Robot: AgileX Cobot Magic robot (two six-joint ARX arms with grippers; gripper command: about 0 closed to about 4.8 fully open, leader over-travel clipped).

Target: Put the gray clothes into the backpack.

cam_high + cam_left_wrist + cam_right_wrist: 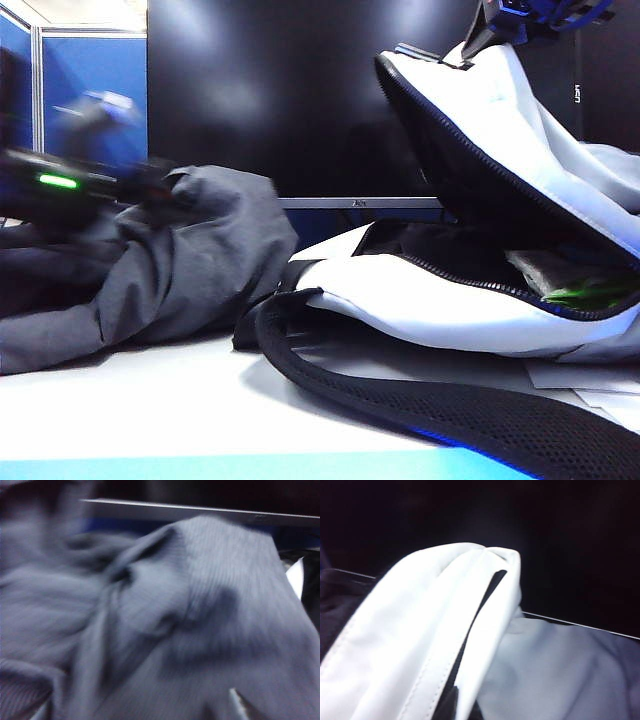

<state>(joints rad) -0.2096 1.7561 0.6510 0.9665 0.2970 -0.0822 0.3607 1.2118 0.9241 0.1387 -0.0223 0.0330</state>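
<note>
The gray clothes [190, 250] lie heaped on the left of the table, ribbed and dark slate, and they fill the left wrist view [200, 605]. My left gripper [155, 185] is motion-blurred and sits over the heap's top. Its fingertips [235, 701] stand wide apart, open, with cloth below them. The pale backpack [420, 300] lies on the right with its mouth gaping toward the clothes. My right gripper [500, 25] is shut on the top of the backpack's flap [420, 630] and holds it up; its dark fingertips show at the bottom of the right wrist view.
A wide black mesh shoulder strap [420, 400] curves across the white table [150, 400] in front of the backpack. A black monitor [280, 100] stands behind, with a blue partition [90, 70] at the back left. Something green [590, 295] shows inside the bag.
</note>
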